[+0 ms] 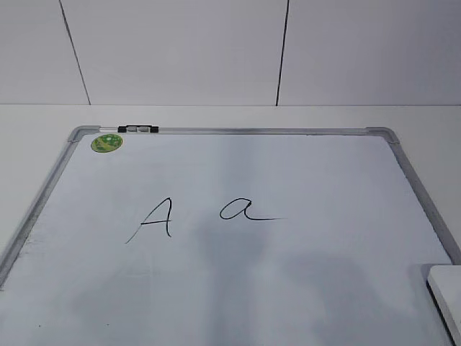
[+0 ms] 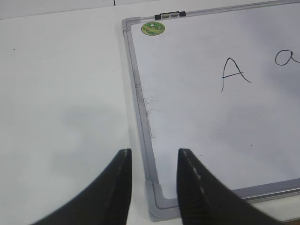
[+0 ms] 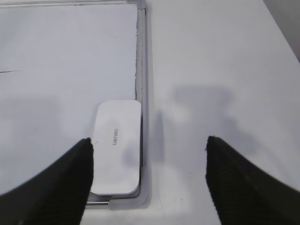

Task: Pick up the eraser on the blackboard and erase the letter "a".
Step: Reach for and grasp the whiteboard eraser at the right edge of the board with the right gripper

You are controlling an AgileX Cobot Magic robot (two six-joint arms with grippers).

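Note:
The blackboard (image 1: 288, 173) is a white board with a grey frame and a round green sticker (image 1: 106, 143), lying flat on the table. The lowercase letter "a" (image 1: 245, 210) is at its middle, to the right of an uppercase "A" (image 1: 155, 218). The white eraser (image 3: 117, 145) lies in the board's near right corner against the frame; only its edge shows in the exterior view (image 1: 446, 292). My right gripper (image 3: 149, 147) is open above it, the eraser near its left finger. My left gripper (image 2: 152, 157) is open over the board's near left corner (image 2: 157, 201).
A small black-and-silver clip (image 1: 138, 129) sits on the board's far frame. White table surface lies left of the board (image 2: 61, 93) and right of it (image 3: 211, 70). A white panelled wall stands behind.

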